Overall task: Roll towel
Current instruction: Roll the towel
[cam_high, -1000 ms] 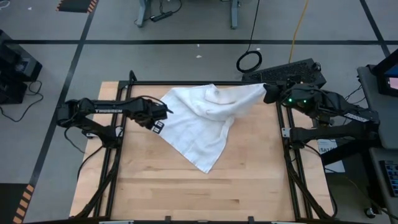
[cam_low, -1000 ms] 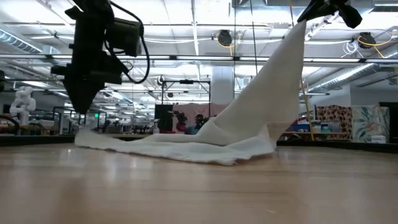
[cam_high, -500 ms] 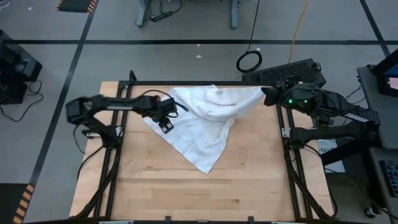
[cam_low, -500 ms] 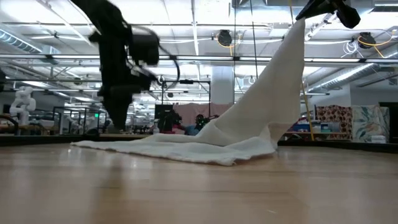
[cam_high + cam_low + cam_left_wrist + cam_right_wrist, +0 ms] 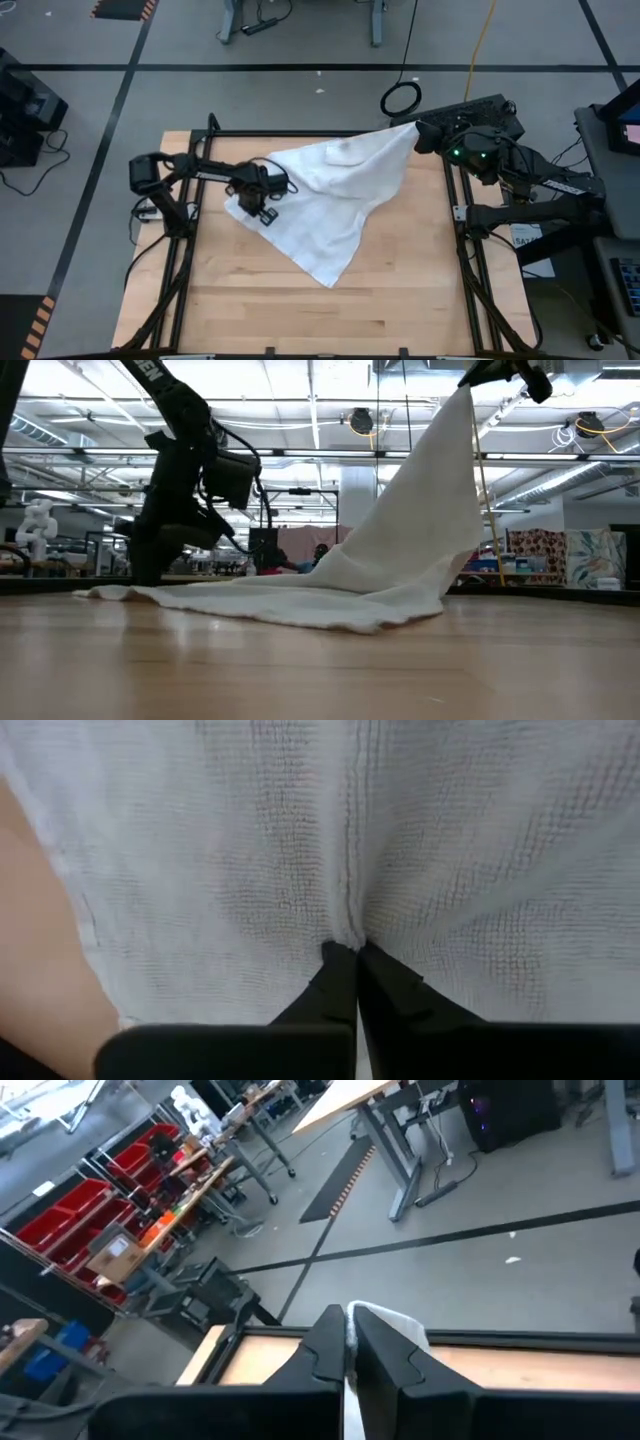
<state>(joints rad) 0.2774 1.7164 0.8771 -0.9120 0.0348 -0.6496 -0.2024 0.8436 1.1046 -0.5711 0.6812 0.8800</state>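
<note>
Towel [image 5: 335, 205] lies spread across the far half of the wooden table [image 5: 300, 310], one corner pointing toward the near edge. Right gripper [image 5: 418, 133] holds the far right corner high above the table, fingers clamped tight on the cloth; the fabric rises to it in a steep tent. Left gripper [image 5: 250, 205] is down at the towel's left edge, fingers pinched together on a fold of cloth against the tabletop.

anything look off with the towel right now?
Yes. The towel isn't flat: the right gripper holds one corner high off the table, so it hangs like a tent, askew. The left gripper pinches a fold at the opposite edge.
</note>
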